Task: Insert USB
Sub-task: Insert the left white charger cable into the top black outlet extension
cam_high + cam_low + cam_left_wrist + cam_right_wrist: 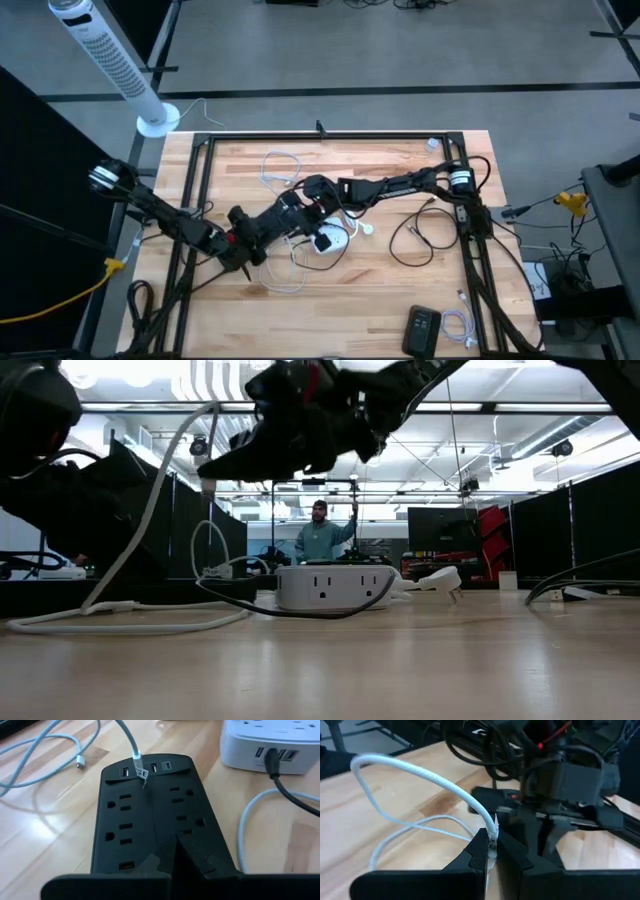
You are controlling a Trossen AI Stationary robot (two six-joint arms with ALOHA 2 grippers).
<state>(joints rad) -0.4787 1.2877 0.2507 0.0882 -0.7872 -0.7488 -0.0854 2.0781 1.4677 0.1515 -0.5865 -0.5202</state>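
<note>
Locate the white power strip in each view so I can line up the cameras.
High view: white power strip near the middle of the table.
Low view: the strip sits at centre, on the tabletop.
Left wrist view: the strip is in the upper right corner, with a dark cable plugged in.
Right wrist view: not in it.
Shared landmark: white cable, also in the low and left wrist views.

Open robotics lab, black curtain partitions [590,520], ceiling strip lights [500,452], monitor [433,528], person [320,536] standing behind the wooden table [400,290], tower fan [110,60]
</note>
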